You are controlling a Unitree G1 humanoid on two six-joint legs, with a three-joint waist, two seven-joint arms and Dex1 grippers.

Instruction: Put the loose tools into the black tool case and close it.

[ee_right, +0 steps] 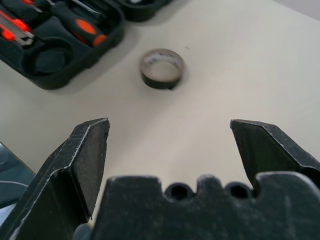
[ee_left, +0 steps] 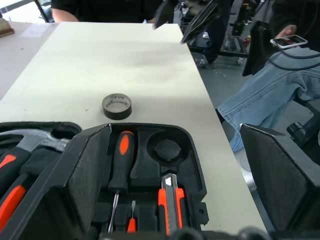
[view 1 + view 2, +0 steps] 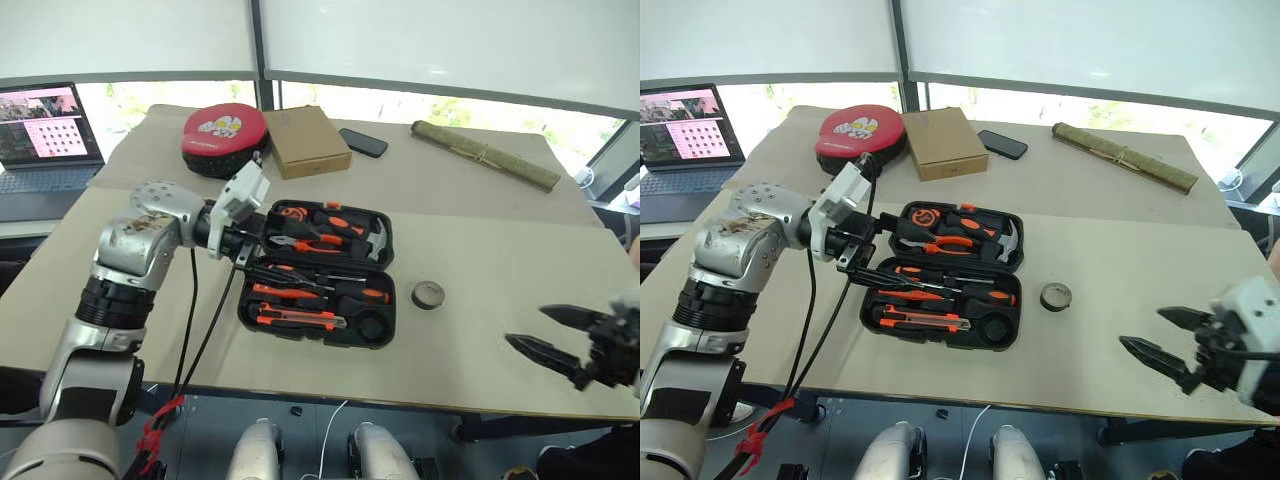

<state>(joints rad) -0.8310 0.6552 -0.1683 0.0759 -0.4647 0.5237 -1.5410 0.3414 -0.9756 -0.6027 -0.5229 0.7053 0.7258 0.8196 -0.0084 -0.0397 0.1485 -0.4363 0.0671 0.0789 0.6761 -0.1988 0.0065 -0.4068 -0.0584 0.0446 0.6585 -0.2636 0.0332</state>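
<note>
Pale tabletop (image 3: 480, 330) under bright windows is seen carrying the black tool case (image 3: 318, 270), laid open near the table's middle. Spread wide and empty, the left gripper (image 3: 862, 253) is held just over the case's left end, its bent silver arm reaching in from the left edge and the fingers (image 2: 85, 172) pointed across the case. The right gripper (image 3: 555, 335) is likewise parted and empty, hovering over the front right corner, well apart from the case. Orange-and-black loose tools (image 3: 300, 300) are seated in the moulded recesses of the case's front half. From the left wrist view a screwdriver (image 2: 120, 162), a utility knife (image 2: 169, 197) and a round empty recess are made out, plus a seated person's jeans (image 2: 265, 97) beyond the table. A dark tape roll (image 1: 161, 68) is shown lying flat just beside the case.
</note>
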